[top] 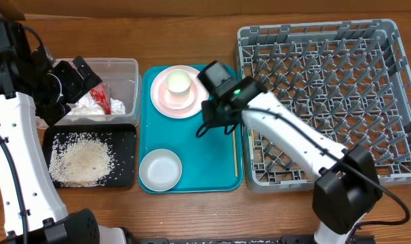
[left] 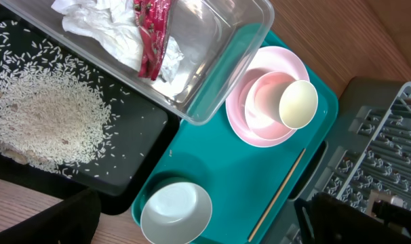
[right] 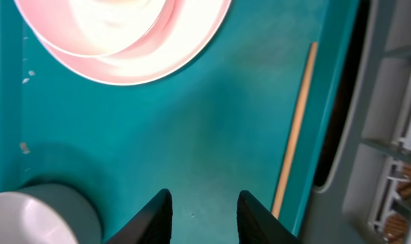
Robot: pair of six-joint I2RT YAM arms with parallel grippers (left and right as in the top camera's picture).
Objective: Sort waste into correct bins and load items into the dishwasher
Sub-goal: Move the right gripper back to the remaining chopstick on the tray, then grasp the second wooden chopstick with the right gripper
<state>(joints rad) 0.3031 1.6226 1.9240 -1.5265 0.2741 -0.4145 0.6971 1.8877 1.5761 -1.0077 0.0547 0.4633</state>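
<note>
Your right pincer hangs over the teal tray. Its jaws are partly apart with nothing between them, near the pink plate and the wooden stick. The stacked bowl sits on the plate with the cup in it. The lone bowl stands at the tray's near end. Your left pincer is spread wide and empty above the clear tub, which holds the napkin and red wrapper. The rice lies in the black tray. The dish rack stands on the counter, just right of the teal tray.
</note>
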